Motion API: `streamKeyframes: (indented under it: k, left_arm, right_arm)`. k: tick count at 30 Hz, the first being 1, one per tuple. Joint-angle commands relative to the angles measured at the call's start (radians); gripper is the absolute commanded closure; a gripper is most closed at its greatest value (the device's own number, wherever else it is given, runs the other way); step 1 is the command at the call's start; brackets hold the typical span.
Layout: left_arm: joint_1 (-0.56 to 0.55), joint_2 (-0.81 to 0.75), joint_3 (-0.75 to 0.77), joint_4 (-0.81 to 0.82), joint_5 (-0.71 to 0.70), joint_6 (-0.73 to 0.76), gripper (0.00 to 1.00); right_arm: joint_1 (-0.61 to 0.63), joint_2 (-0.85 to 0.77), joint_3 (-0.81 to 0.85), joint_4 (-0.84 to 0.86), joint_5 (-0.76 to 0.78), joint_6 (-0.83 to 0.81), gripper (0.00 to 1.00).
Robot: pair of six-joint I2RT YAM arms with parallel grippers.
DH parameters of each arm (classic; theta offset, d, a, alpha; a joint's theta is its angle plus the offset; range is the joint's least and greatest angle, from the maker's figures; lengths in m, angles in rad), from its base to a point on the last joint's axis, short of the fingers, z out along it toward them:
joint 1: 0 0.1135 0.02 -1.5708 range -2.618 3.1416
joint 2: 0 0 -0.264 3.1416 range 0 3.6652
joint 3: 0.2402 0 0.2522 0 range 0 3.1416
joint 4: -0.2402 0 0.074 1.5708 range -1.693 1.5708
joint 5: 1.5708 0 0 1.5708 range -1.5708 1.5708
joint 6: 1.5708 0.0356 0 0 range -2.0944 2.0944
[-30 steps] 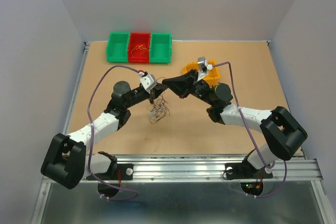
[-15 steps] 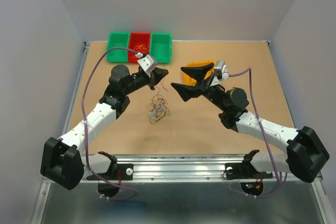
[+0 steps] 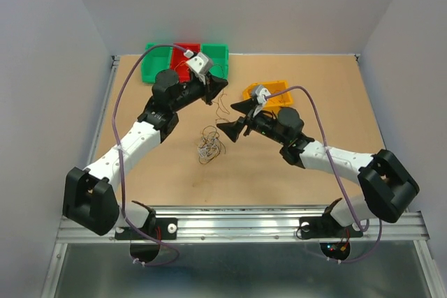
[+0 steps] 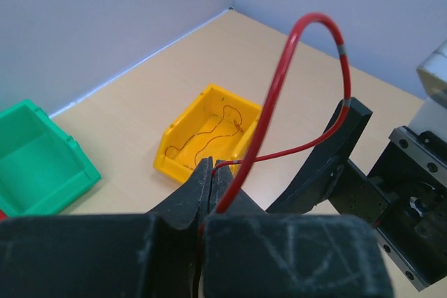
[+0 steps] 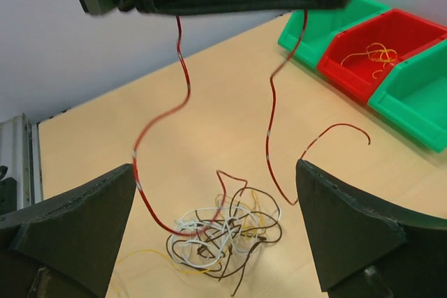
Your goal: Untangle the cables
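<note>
Brown table (image 3: 314,88) boxed in by pale grey walls, with both arms reaching over its middle. The left arm (image 3: 133,148) stretches diagonally away from its base toward the far left, wrist raised. The left gripper (image 3: 216,88) is pinched tight on a red wire (image 4: 318,26); its fingers (image 4: 202,179) meet with no gap. The wire arcs above the fingers and also hangs below them in two loose strands (image 5: 183,68). One strand hangs clear of the tangle (image 5: 223,232), and the other ends in a free curl above the table.

The right arm (image 3: 328,158) bends at the elbow and reaches leftward. The right gripper (image 3: 227,116) points at the hanging wire with its jaws spread wide, holding nothing. The tangle, made of white, yellow and dark strands, lies on the table between the arms, below both grippers.

A yellow bin (image 4: 171,148) behind the right gripper holds one dark wire. A red bin (image 5: 412,22) at the far left holds a yellow wire, and green bins (image 5: 419,95) flank it.
</note>
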Motion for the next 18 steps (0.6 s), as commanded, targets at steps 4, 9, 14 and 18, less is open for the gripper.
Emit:
streamKeyframes:
  k: [4,9,14,18]
  left_arm:
    - [-0.018,-0.01,-0.051,0.049,-0.085,0.005,1.0]
    - [-0.025,-0.053,-0.095,0.055,-0.062,0.005,1.0]
    - [-0.027,-0.091,-0.135,0.051,-0.037,0.006,1.0]
    - [-0.027,-0.094,-0.138,0.043,-0.005,0.002,1.0]
  right_arm:
    - [0.006,0.061,0.127,0.027,-0.011,-0.02,0.0]
    - [0.006,0.129,0.181,0.025,0.018,-0.003,0.0]
    - [0.006,0.159,0.207,0.028,0.059,-0.006,0.0]
    - [0.006,0.184,0.224,0.033,0.087,-0.006,0.17]
